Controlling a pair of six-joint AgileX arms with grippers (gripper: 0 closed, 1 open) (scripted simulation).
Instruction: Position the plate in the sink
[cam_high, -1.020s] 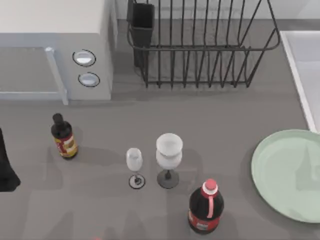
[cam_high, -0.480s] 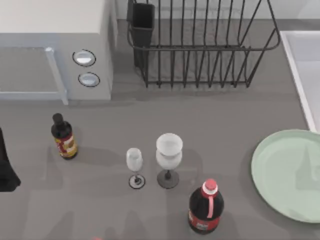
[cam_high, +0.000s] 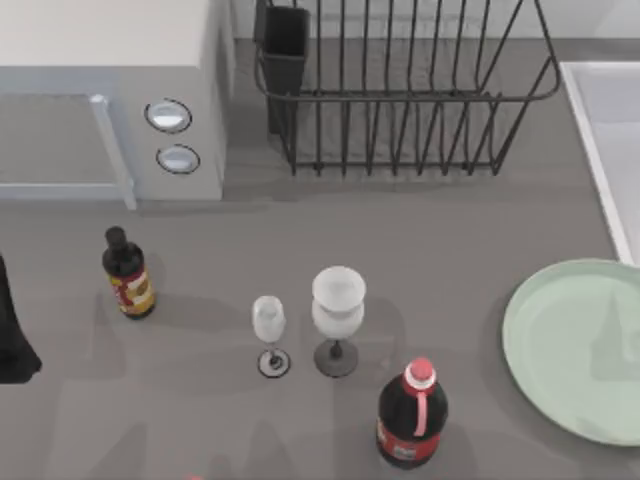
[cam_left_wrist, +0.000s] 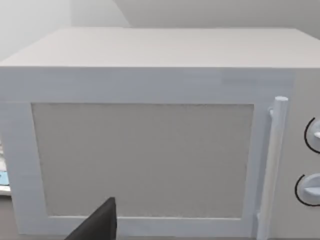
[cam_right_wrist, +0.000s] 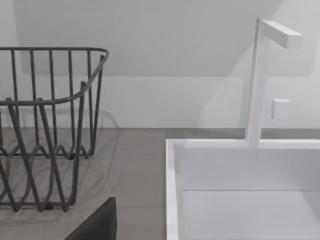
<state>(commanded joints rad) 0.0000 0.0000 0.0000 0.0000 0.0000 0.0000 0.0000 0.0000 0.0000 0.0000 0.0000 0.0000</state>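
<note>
The pale mint-green plate (cam_high: 575, 345) lies flat on the grey counter at the right, partly past the top view's right edge. The sink (cam_high: 596, 150) is just behind it at the far right, with a raised white rim (cam_right_wrist: 172, 195) and a pale inside. My left gripper (cam_high: 12, 340) is parked at the table's left edge, facing the microwave, with a dark part of it (cam_left_wrist: 97, 225) in the left wrist view. A dark part of my right gripper (cam_right_wrist: 97, 225) shows in the right wrist view, facing the sink's back left corner. Nothing is held.
A white microwave (cam_high: 110, 100) stands at the back left and a black wire dish rack (cam_high: 400, 90) at the back middle. A small dark bottle (cam_high: 128, 275), two glasses (cam_high: 268, 335) (cam_high: 338, 315) and a red-capped cola bottle (cam_high: 412, 415) stand mid-counter. A white faucet (cam_right_wrist: 257, 75) rises behind the sink.
</note>
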